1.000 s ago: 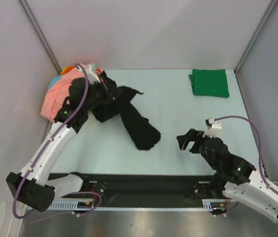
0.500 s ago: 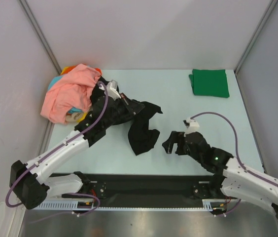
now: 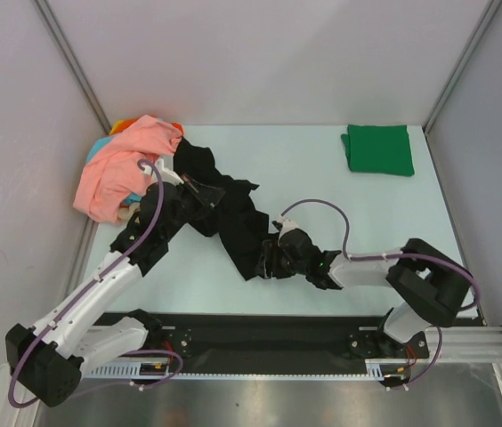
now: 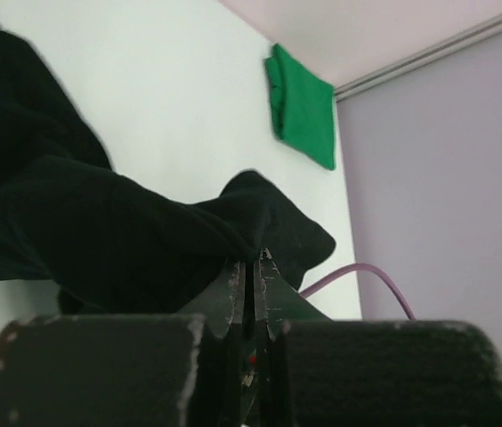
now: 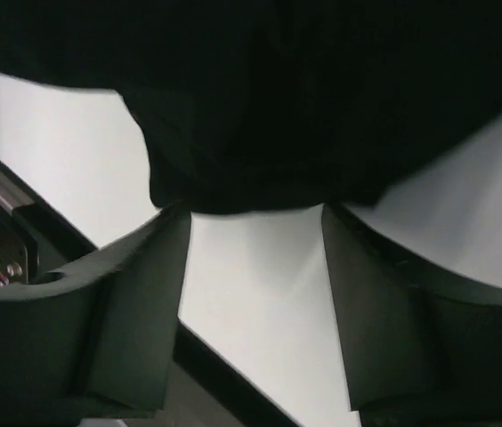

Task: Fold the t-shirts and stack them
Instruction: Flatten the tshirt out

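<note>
The black t-shirt lies crumpled across the left middle of the table. My left gripper is shut on a fold of it near its far end. In the left wrist view the jaws pinch the black cloth. My right gripper is open at the shirt's near end. In the right wrist view its fingers stand wide apart, tips at the edge of the black cloth. A folded green t-shirt lies at the back right and also shows in the left wrist view.
A heap of shirts sits at the back left corner: salmon-pink on top, orange and teal peeking out behind. Grey walls close in the table. A black rail runs along the near edge.
My right arm stretched left and reached the shirt's near end, jaws open. My left gripper drew back left with the black cloth, which now lies stretched out longer.
</note>
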